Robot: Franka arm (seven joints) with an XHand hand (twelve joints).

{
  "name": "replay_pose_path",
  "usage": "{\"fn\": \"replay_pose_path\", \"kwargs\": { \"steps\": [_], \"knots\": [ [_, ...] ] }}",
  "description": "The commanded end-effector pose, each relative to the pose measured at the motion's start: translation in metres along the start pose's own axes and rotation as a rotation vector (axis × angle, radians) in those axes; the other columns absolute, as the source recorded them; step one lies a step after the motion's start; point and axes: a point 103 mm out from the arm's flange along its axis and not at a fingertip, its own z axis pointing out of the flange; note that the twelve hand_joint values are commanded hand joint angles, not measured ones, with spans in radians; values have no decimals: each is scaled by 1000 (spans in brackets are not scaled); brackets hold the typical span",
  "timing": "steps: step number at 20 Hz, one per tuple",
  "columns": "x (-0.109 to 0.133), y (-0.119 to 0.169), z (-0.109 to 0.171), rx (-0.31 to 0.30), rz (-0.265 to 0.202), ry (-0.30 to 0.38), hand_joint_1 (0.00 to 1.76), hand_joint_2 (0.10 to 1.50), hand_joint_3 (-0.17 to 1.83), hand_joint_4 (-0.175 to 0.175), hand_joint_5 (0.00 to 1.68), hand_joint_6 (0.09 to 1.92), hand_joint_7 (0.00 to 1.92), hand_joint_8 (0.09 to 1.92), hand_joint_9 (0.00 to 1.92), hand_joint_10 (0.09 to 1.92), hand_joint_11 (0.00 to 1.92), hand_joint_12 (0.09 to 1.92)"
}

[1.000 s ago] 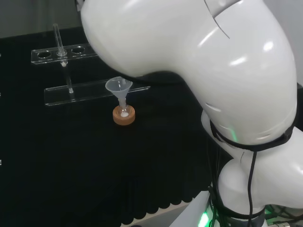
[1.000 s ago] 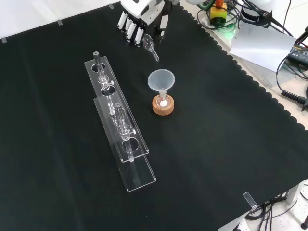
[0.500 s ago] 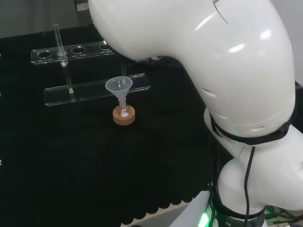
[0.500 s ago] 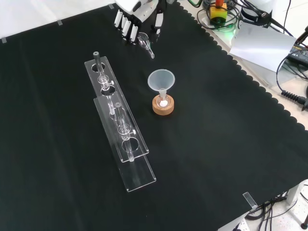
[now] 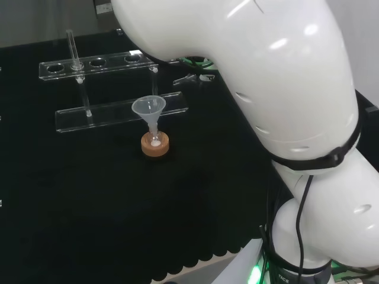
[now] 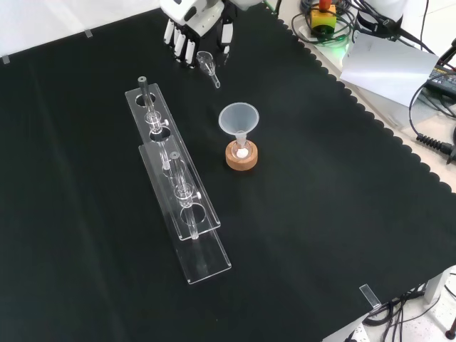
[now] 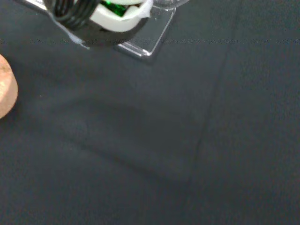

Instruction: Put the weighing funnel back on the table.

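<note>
The hand (image 6: 189,18) is pinching the wide end of the weighing funnel (image 6: 209,66) between its fingers and thumb, seemingly just above the black cloth (image 6: 320,178), its thin stem pointing toward the big funnel (image 6: 239,118).

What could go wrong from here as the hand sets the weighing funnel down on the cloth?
1. The weighing funnel sits between the hand's fingers and thumb. If it is released before it reaches the black cloth, the small clear piece may drop or roll.
2. In the front view the clear rack and its upright tube stand close to the hand, so a descent that drifts that way might clip them.
</note>
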Motion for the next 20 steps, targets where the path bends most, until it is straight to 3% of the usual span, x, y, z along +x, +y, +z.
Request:
{"fn": "replay_pose_path", "kwargs": {
  "steps": [1,7,20],
  "knots": [
    [-14,23,43,36,28,71,1072,793,527,175,1116,894,721,625,1022,371,705,1160],
    [-18,40,70,77,47,103,1072,793,529,175,1114,897,722,625,1022,371,706,1160],
    [-13,70,108,132,24,128,1071,792,532,175,1112,901,723,626,1021,370,706,1161]
  ]
}}
